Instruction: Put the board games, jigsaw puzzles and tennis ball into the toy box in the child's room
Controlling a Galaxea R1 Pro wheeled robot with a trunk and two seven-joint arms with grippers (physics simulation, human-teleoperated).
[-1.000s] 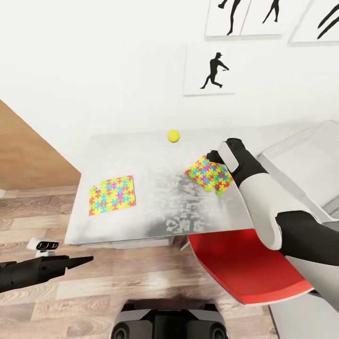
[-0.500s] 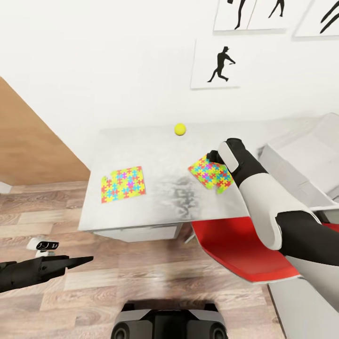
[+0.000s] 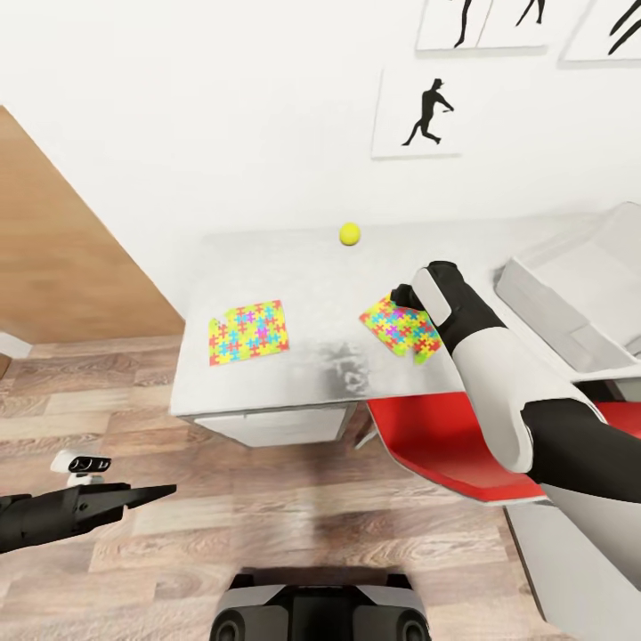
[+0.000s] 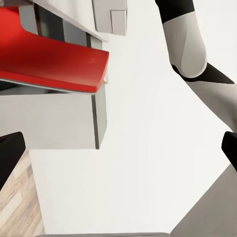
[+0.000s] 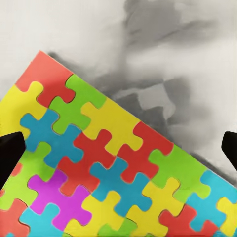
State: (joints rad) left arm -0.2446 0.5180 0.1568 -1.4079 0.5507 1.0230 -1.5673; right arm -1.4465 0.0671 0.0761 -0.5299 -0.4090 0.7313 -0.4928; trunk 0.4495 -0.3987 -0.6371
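Multicoloured flat jigsaw puzzle (image 3: 401, 328) | tilted off the grey table (image 3: 267, 392) by its front edge | clamped in right gripper (image 3: 405, 298) | white toy box (image 3: 579, 294) lies rightward | left gripper (image 3: 147, 492) low, state unclear

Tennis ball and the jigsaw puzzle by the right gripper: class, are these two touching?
Apart. The head view shows the tennis ball farther back on the table, with bare tabletop between it and the jigsaw puzzle at the right gripper.
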